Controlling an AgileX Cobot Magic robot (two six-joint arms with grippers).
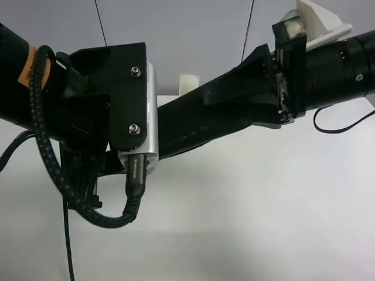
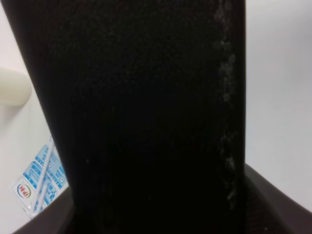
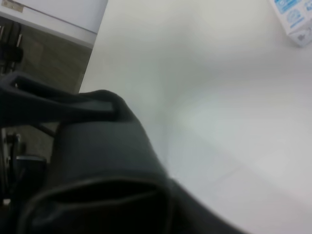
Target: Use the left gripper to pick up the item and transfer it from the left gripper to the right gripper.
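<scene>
The item, a very dark green pouch (image 1: 193,126) with a stitched seam, hangs in the air, slanting between the two grippers above the white table (image 1: 263,222). The left gripper (image 1: 126,158), with a silver plate, braided cable and orange band, is shut on its lower end at the exterior high view's left. The right gripper (image 1: 234,99), on the arm with the white bracket, is closing its fingers around the pouch's upper end. The pouch fills the left wrist view (image 2: 146,122). It shows dark and blurred in the right wrist view (image 3: 97,161).
A white pillar candle (image 1: 187,83) stands behind the pouch and also shows in the left wrist view (image 2: 12,87). A small blue-white carton (image 2: 41,183) lies on the table below and shows in the right wrist view (image 3: 295,19). The table's edge (image 3: 92,63) borders darker floor.
</scene>
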